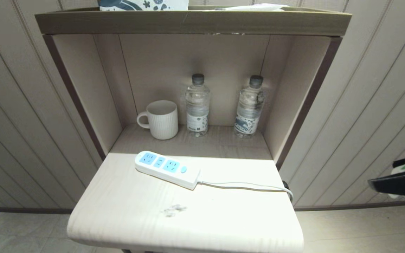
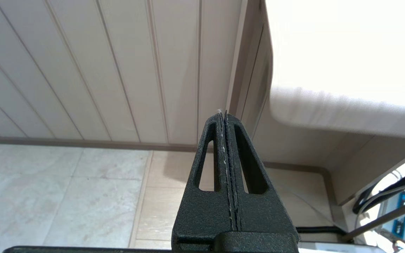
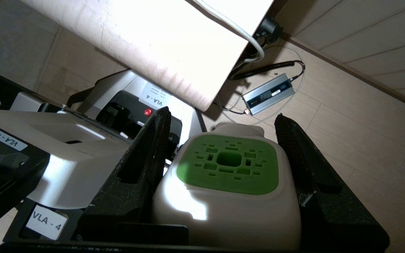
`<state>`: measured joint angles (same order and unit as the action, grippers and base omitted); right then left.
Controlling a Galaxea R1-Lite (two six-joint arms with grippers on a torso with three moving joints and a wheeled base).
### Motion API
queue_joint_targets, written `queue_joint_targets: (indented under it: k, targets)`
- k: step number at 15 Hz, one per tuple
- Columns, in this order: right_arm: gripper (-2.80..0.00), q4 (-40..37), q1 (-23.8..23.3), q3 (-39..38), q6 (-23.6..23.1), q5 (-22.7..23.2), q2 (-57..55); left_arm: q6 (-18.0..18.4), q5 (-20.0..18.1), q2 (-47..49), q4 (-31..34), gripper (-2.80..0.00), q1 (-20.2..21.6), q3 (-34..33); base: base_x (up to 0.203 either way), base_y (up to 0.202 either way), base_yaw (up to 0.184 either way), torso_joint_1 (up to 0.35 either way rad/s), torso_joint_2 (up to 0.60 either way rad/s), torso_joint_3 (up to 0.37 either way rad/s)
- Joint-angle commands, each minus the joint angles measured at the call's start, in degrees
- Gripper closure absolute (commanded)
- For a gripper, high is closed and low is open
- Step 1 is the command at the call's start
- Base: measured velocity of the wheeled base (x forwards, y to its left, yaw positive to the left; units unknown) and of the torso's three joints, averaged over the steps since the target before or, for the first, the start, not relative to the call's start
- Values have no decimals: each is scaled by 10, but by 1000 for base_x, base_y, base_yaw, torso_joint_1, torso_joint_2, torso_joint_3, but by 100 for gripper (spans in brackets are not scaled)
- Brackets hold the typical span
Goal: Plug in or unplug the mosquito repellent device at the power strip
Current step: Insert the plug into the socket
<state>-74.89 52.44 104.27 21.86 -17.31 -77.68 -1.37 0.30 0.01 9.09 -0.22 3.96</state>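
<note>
Right gripper [image 3: 223, 140] holds the mosquito repellent device [image 3: 227, 186] between its two black fingers [image 3: 142, 158], one against each side of the white head, green vented patch facing the wrist camera. In the head view this gripper shows only at the far right edge [image 1: 404, 182], off the table and well apart from the power strip [image 1: 167, 168], with a bit of white and green of the device peeking past the dark finger. Power strip lies flat on the pale table [image 1: 125, 211], angled, its three light-blue socket faces all bare, blue oval button at the end nearest the cord. White cord [image 1: 244, 186] runs right from the strip and drops over the table's right edge. Behind the table, an open shelf niche [image 1: 83, 88]: a white ribbed mug [image 1: 160, 119] on the left, two clear water bottles [image 1: 197, 105] [image 1: 249, 107] to its right, standing upright and apart from each other. Small dark smudge [image 1: 173, 209] on the near part of the tabletop. Left gripper [image 2: 225, 116] hangs low beside the table's left side, pointing toward the panelled wall [image 2: 100, 70] and tiled floor [image 2: 65, 193], fingers pressed together with nothing between them. On the floor under the table's right side, a small grey box with a coiled black cable [image 3: 268, 93].
</note>
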Motion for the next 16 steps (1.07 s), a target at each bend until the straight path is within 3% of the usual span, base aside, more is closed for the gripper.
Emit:
queue_joint_targets:
  k: [1,13,16]
  targets:
    - [0,-4,0,-1,1,-1,2,0,0,1,1,0,0,0,0,0,0,211,-486,-289]
    - [0,50,0,-55,2,1,-2,0,0,1,1,0,0,0,0,0,0,237,-523,-288]
    - [0,51,0,-78,1,2,1,0,0,1,1,0,0,0,0,0,0,105,-211,-115]
